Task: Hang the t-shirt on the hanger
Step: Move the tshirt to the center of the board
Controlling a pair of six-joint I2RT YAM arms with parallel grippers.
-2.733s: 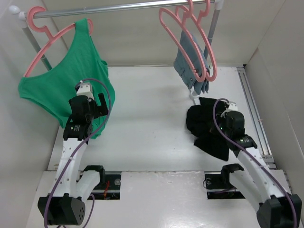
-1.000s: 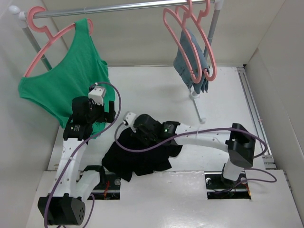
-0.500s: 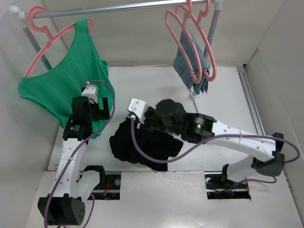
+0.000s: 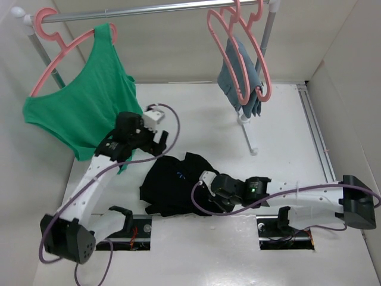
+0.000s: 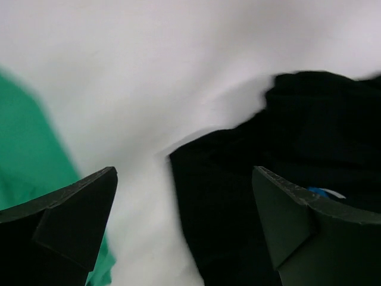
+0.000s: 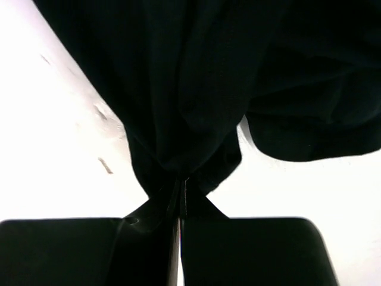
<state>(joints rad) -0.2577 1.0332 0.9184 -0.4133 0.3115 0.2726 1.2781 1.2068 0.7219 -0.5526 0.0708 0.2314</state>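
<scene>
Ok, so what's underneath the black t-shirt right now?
The black t-shirt lies crumpled on the white table, which shows around it. The right gripper pinches a fold at its edge, jaws shut. Anything directly beneath the fabric is covered.

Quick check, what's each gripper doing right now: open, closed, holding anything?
Left gripper: open, empty.
Right gripper: closed, pinching a fold of the t-shirt.

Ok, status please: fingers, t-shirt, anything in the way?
Right fingers shut on t-shirt, lying on table. Left fingers open above its edge. Green top close by.
</scene>
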